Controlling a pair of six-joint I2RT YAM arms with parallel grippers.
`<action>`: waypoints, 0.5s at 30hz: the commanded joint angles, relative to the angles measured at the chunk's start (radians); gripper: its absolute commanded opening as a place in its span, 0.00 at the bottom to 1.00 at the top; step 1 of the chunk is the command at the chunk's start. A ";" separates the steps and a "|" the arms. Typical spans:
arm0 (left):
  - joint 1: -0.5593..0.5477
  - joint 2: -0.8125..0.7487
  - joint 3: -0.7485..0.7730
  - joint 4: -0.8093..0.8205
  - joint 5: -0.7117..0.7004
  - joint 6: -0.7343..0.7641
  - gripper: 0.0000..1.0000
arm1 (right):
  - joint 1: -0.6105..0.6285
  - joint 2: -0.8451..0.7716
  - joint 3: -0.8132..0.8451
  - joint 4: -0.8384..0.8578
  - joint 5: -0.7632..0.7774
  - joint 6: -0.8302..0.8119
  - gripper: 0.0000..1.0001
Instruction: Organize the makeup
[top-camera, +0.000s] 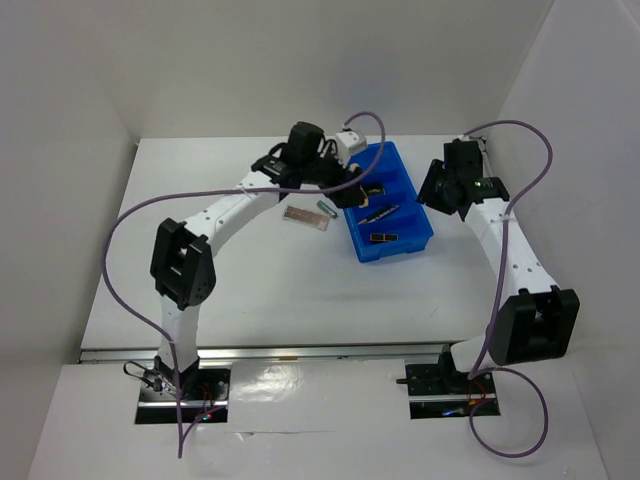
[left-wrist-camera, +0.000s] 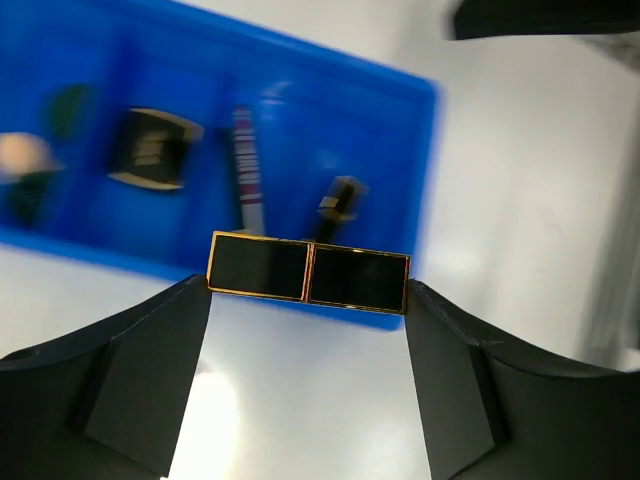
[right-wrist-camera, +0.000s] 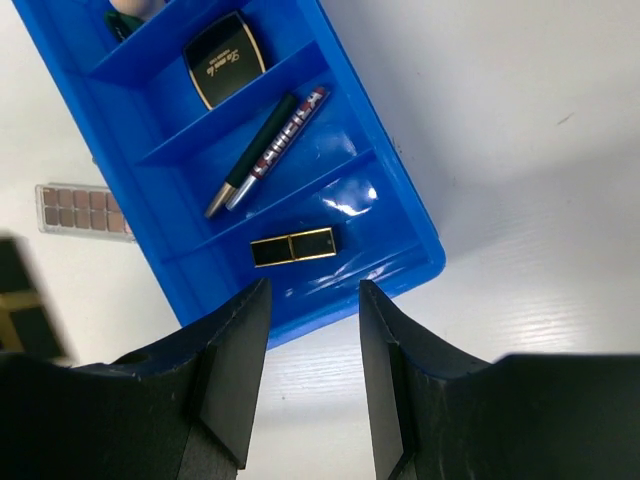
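While a black-and-gold lipstick tube (left-wrist-camera: 310, 272) sits crosswise in my left claw (left-wrist-camera: 308, 290), clamped end to end between the two fingers, it hangs at the edge of the blue tray (left-wrist-camera: 330, 110), partly over the white tabletop (left-wrist-camera: 520, 200). Seen from overhead, that claw is on the tray's 9 o'clock side.

From my right wrist, the tray's compartments run from 12 o'clock down. A peach sponge (right-wrist-camera: 135, 5) is cut off by the frame edge, then come a dark square compact (right-wrist-camera: 225, 58), two slim pencils, one dark and one pink, lying slantwise, and a second lipstick tube (right-wrist-camera: 292, 246) in the end compartment. A brownish palette (right-wrist-camera: 85, 208) lies flat on the tabletop just beside the tray at its 9 o'clock.

Seen from overhead, my right claw (right-wrist-camera: 313, 290) hovers at the tray's 3 o'clock side, fingers apart and empty.
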 joint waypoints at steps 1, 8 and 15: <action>-0.072 0.009 0.004 0.040 0.073 -0.131 0.56 | 0.006 -0.074 -0.010 0.017 0.048 0.018 0.48; -0.177 0.119 0.130 0.052 -0.081 -0.364 0.50 | 0.006 -0.173 -0.040 -0.019 0.120 0.028 0.48; -0.237 0.181 0.198 -0.035 -0.330 -0.560 0.52 | -0.003 -0.242 -0.058 -0.048 0.181 0.071 0.49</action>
